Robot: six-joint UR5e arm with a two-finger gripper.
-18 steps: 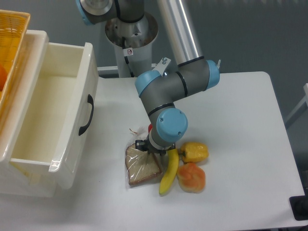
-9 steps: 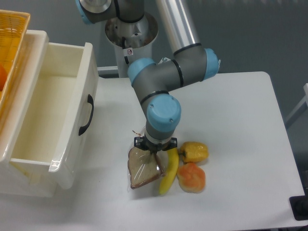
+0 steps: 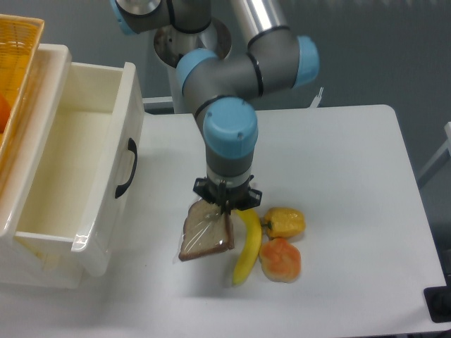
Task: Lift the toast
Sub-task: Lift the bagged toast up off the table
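The end effector [image 3: 227, 205] is closed on the top edge of the toast [image 3: 205, 236], still in its clear wrap. Compared with a moment ago, the arm has risen and the slice now hangs tilted, off the desk [image 3: 352, 176], left of the banana [image 3: 248, 244]. I judge the pick is almost done; the thin wrap could slip.
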